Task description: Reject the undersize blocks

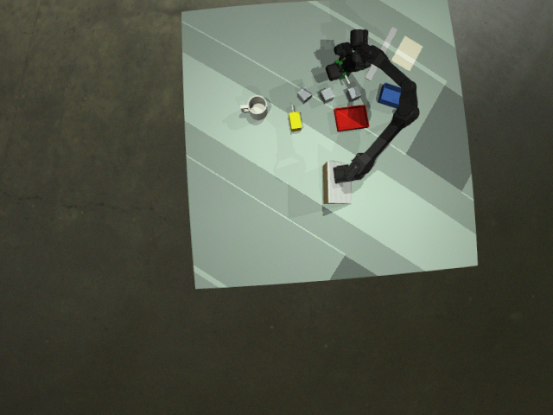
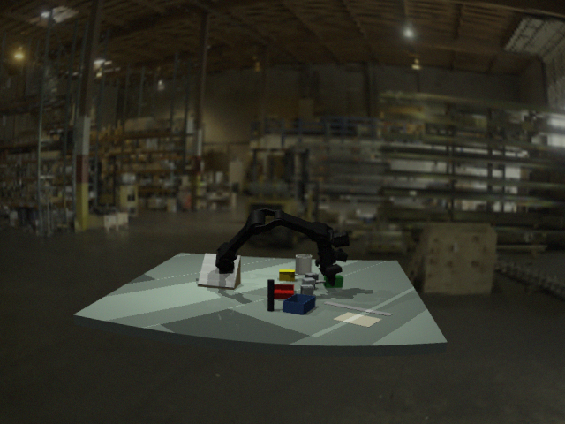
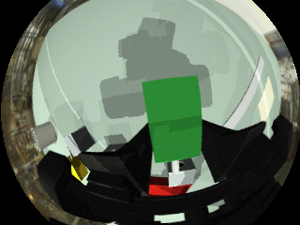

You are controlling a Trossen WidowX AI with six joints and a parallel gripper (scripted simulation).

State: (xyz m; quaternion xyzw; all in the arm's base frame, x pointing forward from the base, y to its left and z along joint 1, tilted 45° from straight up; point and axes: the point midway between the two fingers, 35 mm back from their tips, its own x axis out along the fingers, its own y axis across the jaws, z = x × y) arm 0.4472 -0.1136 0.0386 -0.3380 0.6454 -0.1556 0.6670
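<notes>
My gripper (image 1: pixel 341 68) (image 2: pixel 332 280) (image 3: pixel 171 122) is shut on the green GO gauge (image 2: pixel 337 281) (image 3: pixel 173 100). The gauge's pale pin (image 1: pixel 346 79) (image 3: pixel 175 166) points toward the right-hand steel block (image 1: pixel 353 92) (image 3: pixel 182 177). In the top view a gap shows between pin and block; the pin is not in the hole. A middle block (image 1: pixel 327 94) and a left block (image 1: pixel 304 95) (image 3: pixel 81 141) stand in a row with it. The bore sizes cannot be told from here. The red reject tray (image 1: pixel 351 118) (image 2: pixel 283 291) (image 3: pixel 169 189) is empty, close to the right-hand block.
A yellow handled gauge (image 1: pixel 295 121) (image 2: pixel 286 275) lies beyond the left block, near a mug (image 1: pixel 257 107) (image 2: pixel 303 263). A blue tray (image 1: pixel 390 95) (image 2: pixel 299 304), a black post (image 2: pixel 270 295), a pale strip (image 1: pixel 389 37), a cream card (image 1: pixel 406 54) and a sloped white block (image 1: pixel 339 196) also stand or lie there.
</notes>
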